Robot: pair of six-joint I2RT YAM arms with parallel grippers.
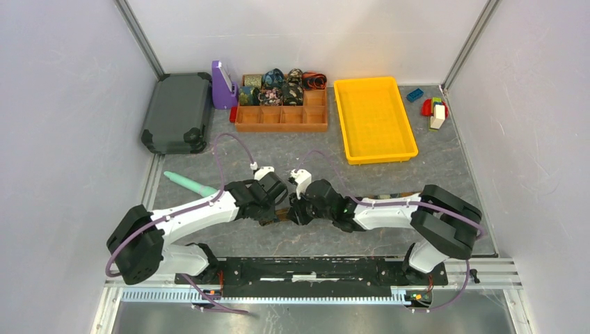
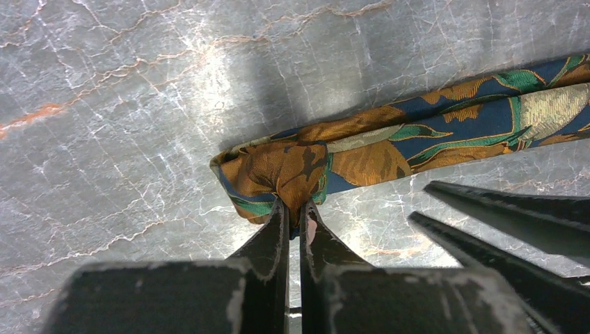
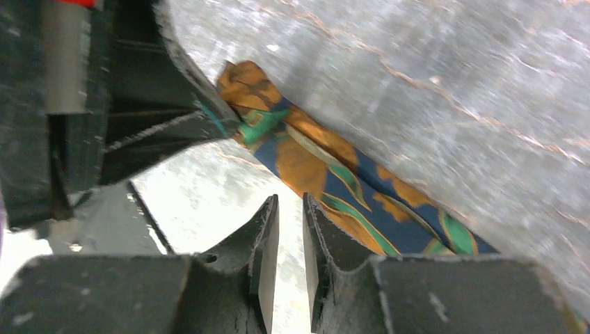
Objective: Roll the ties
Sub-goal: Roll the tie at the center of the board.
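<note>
Under the 2 wrists in the top view, the working area is largely hidden. The arms cover nearly all of the tie [image 2: 417, 132], and its pattern cannot be read there. In the left wrist view the strip is cut off at the right frame edge. In the right wrist view it is blurred and leaves the frame at the lower right, so its full length cannot be told.

The left gripper [image 2: 295, 209] is clamped on the tie. Its 2 fingers pinch the folded orange-and-blue end directly at the tips. From there the strip lies flat on the table [image 2: 139, 104], running away to the right in that view.

The right gripper [image 3: 291, 209] has its fingers slightly apart, with only bare table showing in the gap. The tie passes just beyond its tips, nearest the right finger, and is not gripped. The 2 grippers stand just beside each other.
</note>
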